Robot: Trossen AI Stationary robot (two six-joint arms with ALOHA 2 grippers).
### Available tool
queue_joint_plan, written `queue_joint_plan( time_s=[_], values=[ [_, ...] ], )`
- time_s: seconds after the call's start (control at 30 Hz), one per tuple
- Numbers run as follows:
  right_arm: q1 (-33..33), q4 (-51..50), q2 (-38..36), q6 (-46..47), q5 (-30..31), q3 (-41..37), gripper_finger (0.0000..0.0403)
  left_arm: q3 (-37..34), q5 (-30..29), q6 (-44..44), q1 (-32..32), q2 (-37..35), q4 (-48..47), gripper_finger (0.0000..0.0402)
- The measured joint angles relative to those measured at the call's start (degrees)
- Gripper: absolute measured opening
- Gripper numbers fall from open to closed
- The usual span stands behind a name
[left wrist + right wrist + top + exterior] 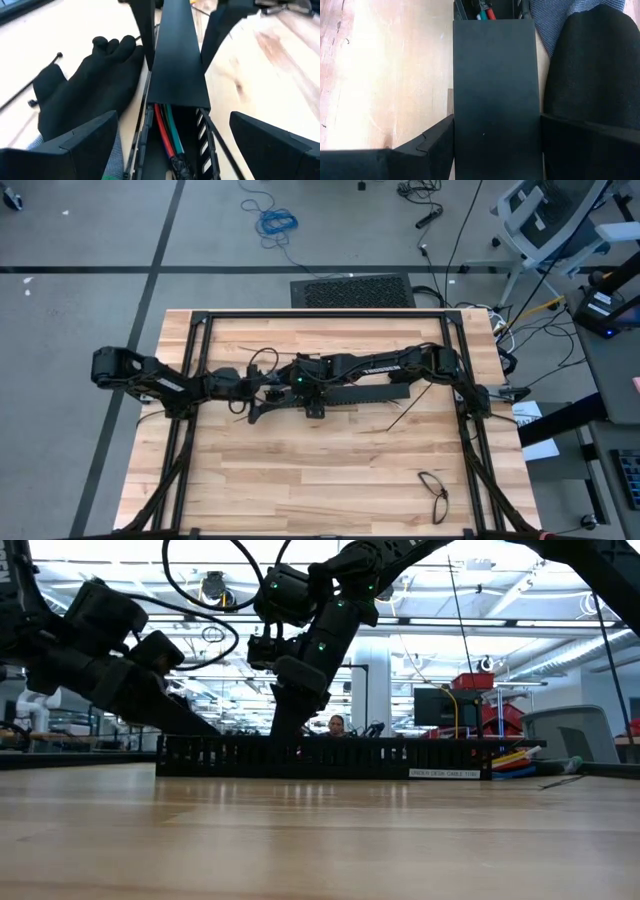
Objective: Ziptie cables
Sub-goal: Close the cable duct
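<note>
A white label [445, 773] with unreadable print is seen on the long black slotted bar [330, 756]. Red, teal and black cables [167, 131] are laid inside it. The flat black lid [495, 95] is clasped by the right gripper [496, 131]; the left gripper [165, 137] is held open.

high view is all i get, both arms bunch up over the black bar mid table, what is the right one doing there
observer: the right jaws are clamped on a flat black lid that lies along the bar, pressing on both its long edges
operator: any cables in there
observer: yes, red and green cables lie in the bar's open channel just past the lid's end
operator: left arm holding anything
observer: no, the left jaws stand open and empty over that uncovered end, beside a black glove that lies on the table
</note>
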Motion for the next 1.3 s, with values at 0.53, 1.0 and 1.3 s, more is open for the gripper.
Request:
queue_joint_plan(
  time_s=[0.53, 1.0, 1.3],
  values=[
    [0.0, 0.0, 0.0, 0.0, 0.0, 0.0, 0.0242, 0.0, -1.3, 6.8, -0.7, 2.5, 2.0, 0.038],
    [0.0, 0.0, 0.0, 0.0, 0.0, 0.0, 0.0242, 0.0, -1.3, 3.6, -1.1, 14.6, 13.4, 0.038],
    [0.0, 0.0, 0.0, -0.2, 0.0, 0.0, 0.0242, -0.1, -2.1, 2.3, -2.1, 16.3, 16.3, 0.0379]
  ],
)
